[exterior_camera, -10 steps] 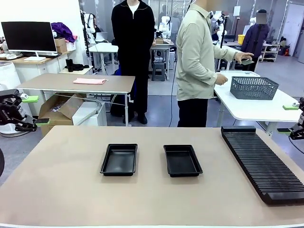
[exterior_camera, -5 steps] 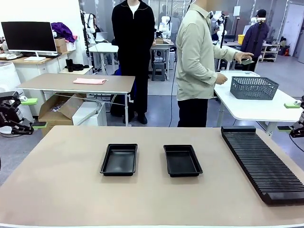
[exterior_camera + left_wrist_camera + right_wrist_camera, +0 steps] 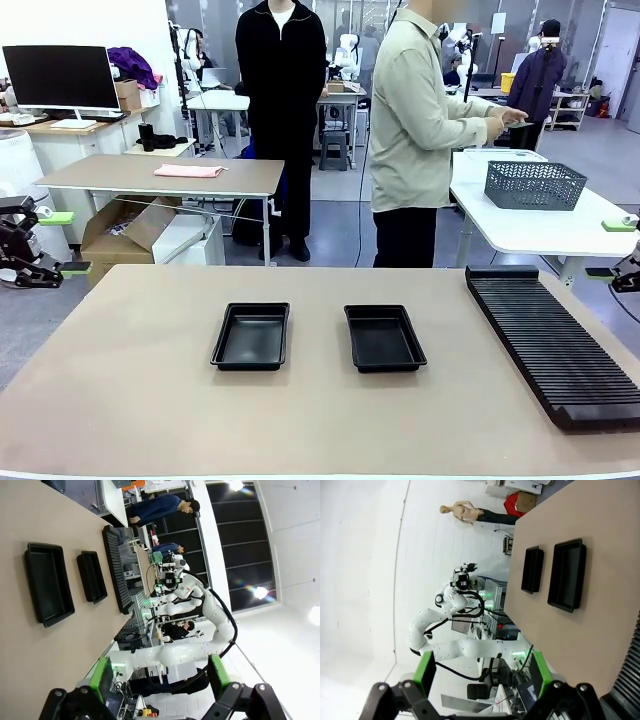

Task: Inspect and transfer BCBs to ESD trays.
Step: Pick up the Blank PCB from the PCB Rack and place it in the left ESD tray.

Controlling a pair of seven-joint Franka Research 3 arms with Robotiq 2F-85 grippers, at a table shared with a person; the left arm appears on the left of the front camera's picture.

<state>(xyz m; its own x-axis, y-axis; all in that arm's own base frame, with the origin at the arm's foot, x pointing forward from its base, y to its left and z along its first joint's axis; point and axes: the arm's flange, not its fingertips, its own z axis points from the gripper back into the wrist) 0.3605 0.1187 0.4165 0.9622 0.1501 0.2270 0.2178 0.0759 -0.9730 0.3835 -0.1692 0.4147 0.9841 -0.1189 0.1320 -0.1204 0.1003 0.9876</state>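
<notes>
Fingers [image 3: 58,217] of the left gripper [image 3: 62,242]: spread wide, holding nothing, hanging off the table's left edge. Right gripper [image 3: 608,249]: likewise released and unloaded, off the right edge.

Table [image 3: 320,430]: matte tan top. Long black ribbed rack [image 3: 555,340] lies along its right edge.

Room: person in a pale shirt [image 3: 410,120] at the far edge, turned to a white side table bearing a grey mesh basket [image 3: 534,185]; monitor [image 3: 60,78] beyond the far left corner.

ESD trays [image 3: 251,336] [image 3: 384,338]: two shallow glossy black rectangles with flared rims, side by side but apart at the table's middle, long sides running toward the far edge.
</notes>
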